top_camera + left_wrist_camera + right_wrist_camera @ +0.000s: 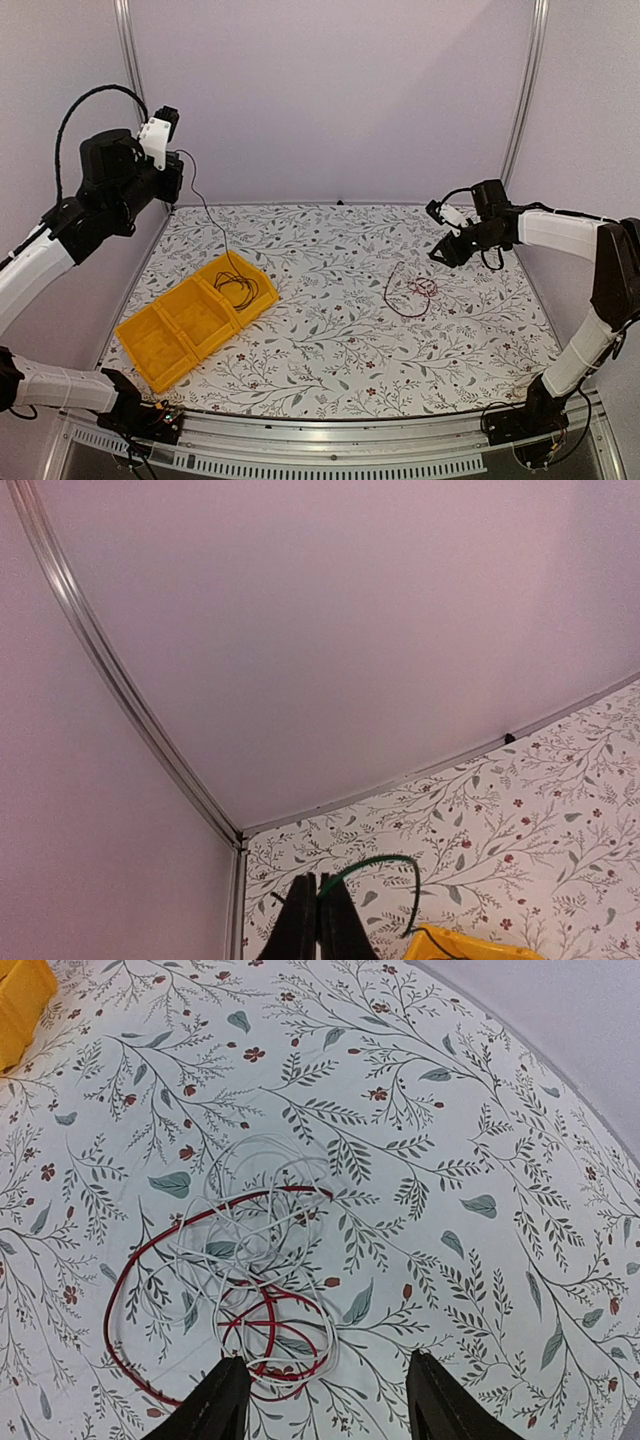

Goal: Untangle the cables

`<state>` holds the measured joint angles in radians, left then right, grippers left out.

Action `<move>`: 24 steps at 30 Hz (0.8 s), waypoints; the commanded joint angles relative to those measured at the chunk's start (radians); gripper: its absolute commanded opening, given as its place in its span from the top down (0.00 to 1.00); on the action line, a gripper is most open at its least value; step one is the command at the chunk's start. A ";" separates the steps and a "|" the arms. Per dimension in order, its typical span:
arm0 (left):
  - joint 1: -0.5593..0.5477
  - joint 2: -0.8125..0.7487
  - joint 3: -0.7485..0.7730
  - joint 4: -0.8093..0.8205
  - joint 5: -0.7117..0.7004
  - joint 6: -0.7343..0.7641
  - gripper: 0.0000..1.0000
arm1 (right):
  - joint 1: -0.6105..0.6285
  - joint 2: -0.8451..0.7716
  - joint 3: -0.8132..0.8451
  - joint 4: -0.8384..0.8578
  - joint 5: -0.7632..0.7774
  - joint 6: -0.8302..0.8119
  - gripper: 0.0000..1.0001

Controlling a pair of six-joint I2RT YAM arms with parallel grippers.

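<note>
My left gripper (176, 160) is raised high by the left wall. It is shut on a thin dark cable (205, 205), whose end sticks out between the closed fingers (300, 920). From there the cable arcs (390, 859) down into the yellow bin (165, 340), where the rest lies as a loose black coil (238, 285). A tangle of red and white cables (412, 291) lies on the floral mat at centre right. In the right wrist view the red loop (125, 1270) and white strands (250, 1150) interlace. My right gripper (442, 250) hovers open over this tangle, empty (325, 1400).
The yellow bin (460, 947) has three compartments and sits angled at the left of the mat; its corner shows in the right wrist view (20, 1000). Pale walls with metal posts (125, 50) enclose the mat. A thick black arm cable (90, 95) loops above my left arm.
</note>
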<state>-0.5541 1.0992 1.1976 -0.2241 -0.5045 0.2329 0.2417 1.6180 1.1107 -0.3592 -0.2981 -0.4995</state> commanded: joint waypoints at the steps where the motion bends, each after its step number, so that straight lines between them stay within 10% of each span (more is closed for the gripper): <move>1: 0.051 -0.082 -0.048 -0.025 -0.007 -0.044 1.00 | -0.005 0.021 -0.003 -0.018 -0.016 -0.014 0.42; 24: 0.114 0.133 -0.183 -0.219 0.105 -0.182 1.00 | -0.004 0.036 0.002 -0.035 -0.032 -0.025 0.43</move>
<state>-0.4648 1.1881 1.0172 -0.4656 -0.3874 0.0849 0.2417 1.6421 1.1107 -0.3855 -0.3145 -0.5148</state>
